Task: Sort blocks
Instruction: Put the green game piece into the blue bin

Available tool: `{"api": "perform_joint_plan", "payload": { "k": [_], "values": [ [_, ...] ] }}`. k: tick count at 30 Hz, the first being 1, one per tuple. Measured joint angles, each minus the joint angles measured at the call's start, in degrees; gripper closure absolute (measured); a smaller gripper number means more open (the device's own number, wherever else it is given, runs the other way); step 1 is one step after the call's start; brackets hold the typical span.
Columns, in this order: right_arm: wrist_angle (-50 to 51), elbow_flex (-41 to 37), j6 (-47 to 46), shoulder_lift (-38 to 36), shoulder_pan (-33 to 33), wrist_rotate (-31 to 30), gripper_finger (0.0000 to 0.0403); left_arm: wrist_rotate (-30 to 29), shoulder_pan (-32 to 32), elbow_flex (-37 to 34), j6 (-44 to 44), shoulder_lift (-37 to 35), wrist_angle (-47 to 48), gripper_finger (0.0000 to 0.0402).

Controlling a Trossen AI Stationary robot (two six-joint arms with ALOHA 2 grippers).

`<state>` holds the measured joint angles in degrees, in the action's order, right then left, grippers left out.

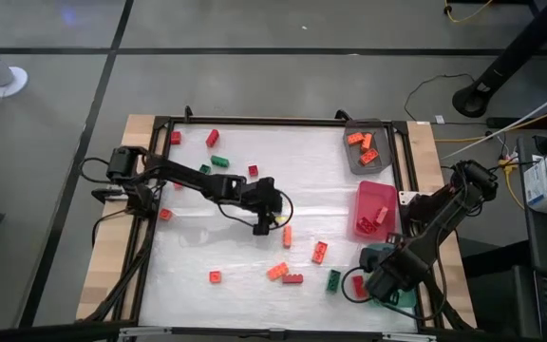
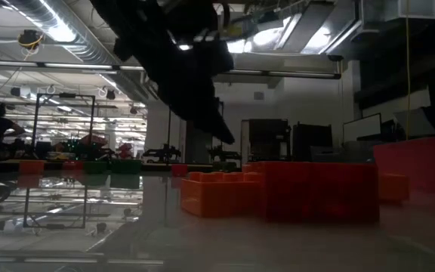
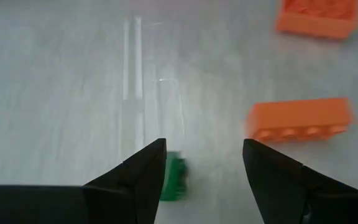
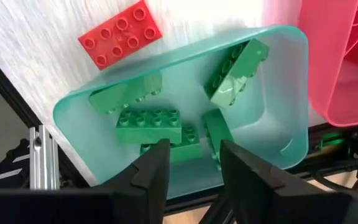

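Left gripper (image 1: 266, 226): mid-table, fingers spread wide and empty, a small green block (image 3: 174, 177) just beside one fingertip, orange blocks (image 3: 300, 120) near. Right gripper (image 4: 188, 163): above the teal tray (image 4: 284, 140), fingers apart, empty; green blocks (image 4: 149, 124) lie inside, red block (image 4: 120, 33) outside

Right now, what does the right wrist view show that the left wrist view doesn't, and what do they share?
Only the right wrist view shows the teal tray holding green blocks, a red block outside it, and the pink tray alongside. Only the left wrist view shows two orange blocks and one green block by the left tool. Both show the white table surface and an open tool; the right tool is above the teal tray.
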<state>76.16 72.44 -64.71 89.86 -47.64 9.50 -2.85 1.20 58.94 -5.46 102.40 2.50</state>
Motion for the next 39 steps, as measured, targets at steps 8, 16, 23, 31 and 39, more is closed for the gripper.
{"api": "perform_joint_plan", "payload": {
  "k": [8, 16, 23, 31, 39],
  "values": [
    [-0.27, 0.0, 0.0, 0.0, 0.02, -0.75, 0.026, 0.04, -2.94, 0.0, -1.45, 4.3, -0.39, 0.0202],
    [-1.59, 0.02, 0.01, 0.0, 0.02, -5.0, 0.026, 0.04, -4.33, 0.0, -1.32, 6.26, 0.21, 0.0207],
    [-7.31, 0.02, 1.8, 0.0, 0.04, -15.18, 0.026, 0.44, -4.2, 0.0, -0.53, 5.93, -0.29, 0.029],
    [-16.66, 0.02, 11.35, 0.0, 0.04, -41.8, 0.026, 18.01, -4.19, 0.0, 11.11, 4.7, -5.37, 0.0323],
    [-27.72, 0.02, 28.02, 0.0, 2.62, -49.83, 0.026, 31.49, -3.9, 0.07, 27.34, 2.66, -20.8, 0.0323]
  ]
}}
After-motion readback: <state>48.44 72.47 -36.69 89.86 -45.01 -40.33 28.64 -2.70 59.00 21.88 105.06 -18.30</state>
